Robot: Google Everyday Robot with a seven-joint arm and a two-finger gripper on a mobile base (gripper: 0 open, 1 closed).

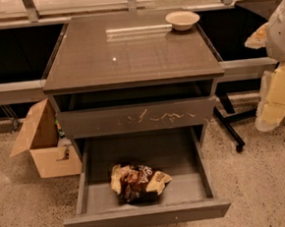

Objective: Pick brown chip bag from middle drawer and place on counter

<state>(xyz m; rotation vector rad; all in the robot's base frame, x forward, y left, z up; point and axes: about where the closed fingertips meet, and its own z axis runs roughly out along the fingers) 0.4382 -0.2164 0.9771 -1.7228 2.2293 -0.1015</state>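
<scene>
The brown chip bag (138,181) lies crumpled on the grey floor of the middle drawer (148,217), which is pulled wide open toward me. The bag is near the drawer's front centre. The counter (127,47) is the glossy dark top of the cabinet, above the drawer. My gripper (268,115) hangs at the right edge of the view as pale yellow and white parts. It is beside the cabinet, higher than the counter, well above and to the right of the bag. It holds nothing that I can see.
A beige bowl (182,19) stands at the counter's back right corner. The drawer front above (138,118) has pale scratch marks. An open cardboard box (44,143) stands on the floor to the left. A black metal leg with a castor (230,128) is to the right.
</scene>
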